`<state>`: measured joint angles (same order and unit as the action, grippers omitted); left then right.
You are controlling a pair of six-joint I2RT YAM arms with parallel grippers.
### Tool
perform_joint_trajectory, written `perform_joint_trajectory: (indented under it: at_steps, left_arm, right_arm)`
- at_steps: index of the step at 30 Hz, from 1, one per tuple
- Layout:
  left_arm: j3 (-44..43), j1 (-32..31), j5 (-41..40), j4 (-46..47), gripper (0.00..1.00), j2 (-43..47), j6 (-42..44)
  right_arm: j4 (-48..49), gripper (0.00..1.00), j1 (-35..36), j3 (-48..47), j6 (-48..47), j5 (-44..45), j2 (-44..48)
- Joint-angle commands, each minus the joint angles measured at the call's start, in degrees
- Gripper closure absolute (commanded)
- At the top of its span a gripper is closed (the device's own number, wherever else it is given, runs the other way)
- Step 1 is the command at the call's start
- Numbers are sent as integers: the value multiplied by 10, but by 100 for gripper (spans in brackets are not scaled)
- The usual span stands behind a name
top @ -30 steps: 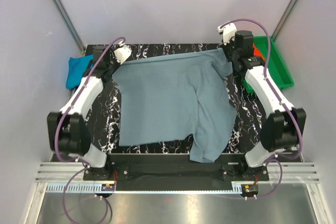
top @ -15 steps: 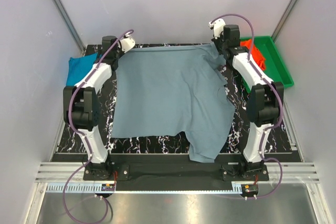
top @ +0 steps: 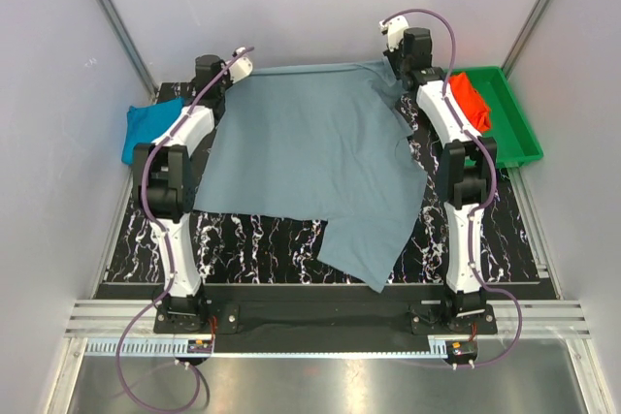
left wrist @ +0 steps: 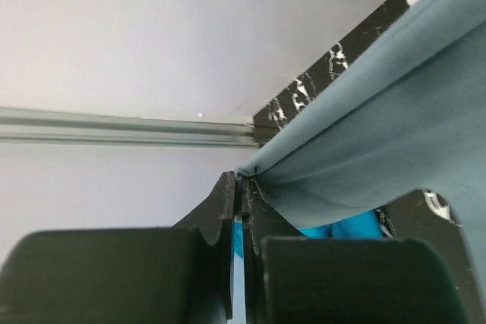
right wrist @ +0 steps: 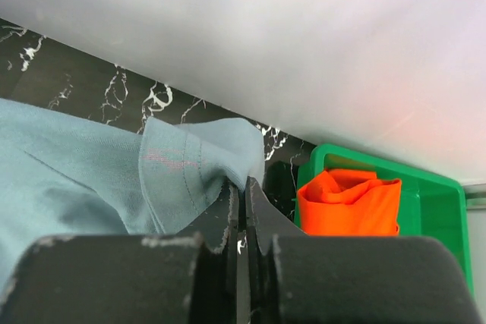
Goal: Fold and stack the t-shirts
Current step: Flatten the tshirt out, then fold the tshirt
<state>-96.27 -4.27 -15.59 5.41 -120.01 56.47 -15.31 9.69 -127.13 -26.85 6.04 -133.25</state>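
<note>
Observe that the left pincer (left wrist: 243, 178) and right pincer (right wrist: 244, 185) each clench an edge corner of the grey-blue shirt (top: 301, 157). The shirt stretches between them and trails behind over the worktop (top: 252, 238), probably to flatten it for folding.

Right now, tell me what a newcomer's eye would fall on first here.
The big grey-blue shirt spread over the middle of the black marbled table, one flap trailing toward the near edge. The left gripper and right gripper each pinch a far corner of it. Then the colours: an orange shirt in the green tray at far right, and a teal shirt at the table's left edge.
</note>
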Motion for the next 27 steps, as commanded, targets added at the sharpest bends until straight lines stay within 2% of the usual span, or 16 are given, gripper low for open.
perform_joint_trajectory:
  at_steps: [1, 8, 12, 19, 24, 27]
  left_arm:
    - [-46, 37, -85, -29, 100, 2, -48]
    - [18, 37, -75, -13, 100, 28, -49]
    - [36, 41, -68, -46, 100, 38, -62]
    - [125, 43, -52, -39, 100, 95, -69]
    - [130, 54, -50, -52, 100, 96, -71]
    - [120, 55, -48, -69, 100, 90, -76]
  right_arm:
    - [-2, 100, -33, -33, -5, 96, -2]
    - [5, 100, -32, -18, -12, 108, -6]
    - [-18, 100, -32, -13, 0, 107, 6]
    - [-43, 100, -32, 109, 5, 82, 88]
    - [-54, 100, -32, 185, 13, 66, 130]
    - [-53, 100, -32, 199, 12, 64, 136]
